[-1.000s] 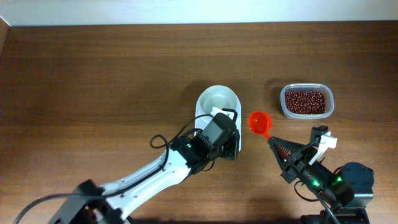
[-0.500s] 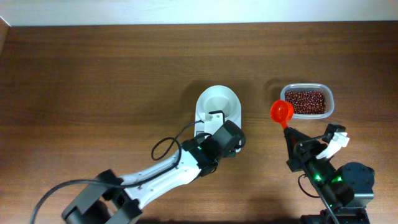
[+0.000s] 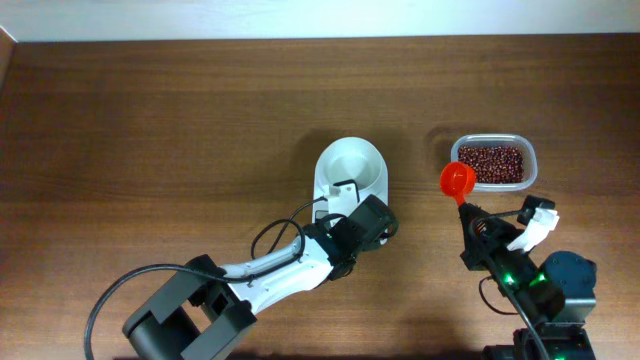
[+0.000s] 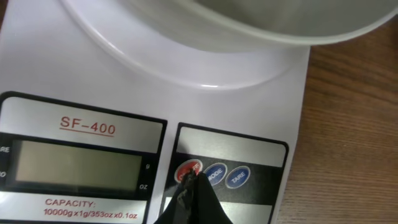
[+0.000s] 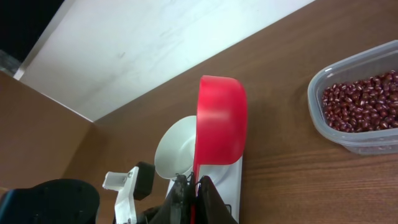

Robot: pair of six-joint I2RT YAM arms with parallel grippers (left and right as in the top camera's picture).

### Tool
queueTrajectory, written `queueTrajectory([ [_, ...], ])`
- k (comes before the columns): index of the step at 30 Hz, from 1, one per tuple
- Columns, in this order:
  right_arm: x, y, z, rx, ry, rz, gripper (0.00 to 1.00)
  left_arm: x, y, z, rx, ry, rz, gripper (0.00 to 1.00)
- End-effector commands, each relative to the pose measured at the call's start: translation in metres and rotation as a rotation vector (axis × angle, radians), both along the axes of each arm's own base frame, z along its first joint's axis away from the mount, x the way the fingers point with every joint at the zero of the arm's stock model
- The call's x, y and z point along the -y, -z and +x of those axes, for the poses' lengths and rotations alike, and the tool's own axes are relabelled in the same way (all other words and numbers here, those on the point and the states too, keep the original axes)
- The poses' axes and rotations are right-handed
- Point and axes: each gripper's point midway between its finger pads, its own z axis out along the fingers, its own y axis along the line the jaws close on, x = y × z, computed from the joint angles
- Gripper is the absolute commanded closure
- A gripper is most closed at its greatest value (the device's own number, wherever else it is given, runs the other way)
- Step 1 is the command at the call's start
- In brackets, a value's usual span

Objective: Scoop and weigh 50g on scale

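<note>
The right gripper (image 3: pixel 468 212), clenched on the red scoop (image 3: pixel 457 180), is nearer to the beans (image 3: pixel 490 163), which lie in the clear tub (image 3: pixel 533 163) just right of the scoop's bowl. The left gripper (image 4: pixel 194 186), pinched shut, touches the red button (image 4: pixel 186 169) on the scale (image 3: pixel 350 165) at mid-frame.

Dark brown wood-grain table (image 3: pixel 150 120), evenly lit, no hard shadows. Plain white wall (image 3: pixel 300 18) runs along the far edge. Brown side panel (image 5: pixel 37 137) stands at the table's left end and meets the wall in the corner.
</note>
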Motion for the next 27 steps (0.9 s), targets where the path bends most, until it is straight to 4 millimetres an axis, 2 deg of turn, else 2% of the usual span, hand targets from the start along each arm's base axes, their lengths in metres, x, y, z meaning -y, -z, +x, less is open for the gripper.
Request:
queueTrajectory([
  [1,0.0037,-0.0078,0.0024,0.018,0.016,-0.010,0.96,0.0015,0.0020,0.0039,0.011,-0.018,0.002,1.00],
  [9,0.0037,-0.0078,0.0024,0.018,0.015,-0.010,0.96,0.0029,0.0096,0.0083,0.022,-0.026,0.008,1.00],
  [27,0.0036,-0.0077,0.0023,0.018,0.015,-0.010,0.96,-0.0036,0.0105,0.0109,0.035,-0.061,0.029,1.00],
])
